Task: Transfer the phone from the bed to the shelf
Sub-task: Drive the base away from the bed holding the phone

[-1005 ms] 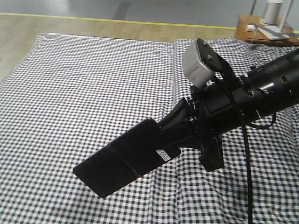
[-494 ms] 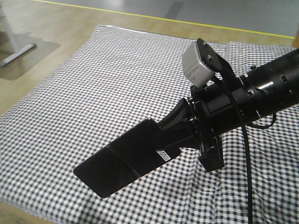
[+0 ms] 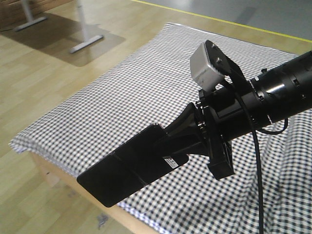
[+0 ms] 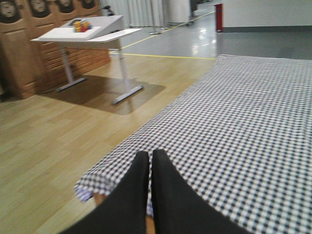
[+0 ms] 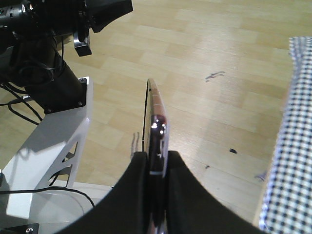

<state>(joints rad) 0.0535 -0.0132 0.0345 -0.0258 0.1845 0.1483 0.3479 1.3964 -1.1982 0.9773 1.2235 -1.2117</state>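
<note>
Clamping one end of the phone (image 3: 130, 168), the right jaws hold it in mid-air. The right wrist view shows only its thin metallic edge, plank floor (image 5: 219, 53) below, the bed (image 5: 292, 146) to the jaws' right. The front view shows its glossy black seamed face. The left jaws press together above gingham.

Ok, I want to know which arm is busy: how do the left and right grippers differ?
The right gripper is shut on the phone, held edge-on; the left gripper is shut on nothing. In its wrist view the right gripper has wooden floor behind it, with the bed off to one side; the left gripper has the bed's corner behind it. Both have black fingers.
</note>
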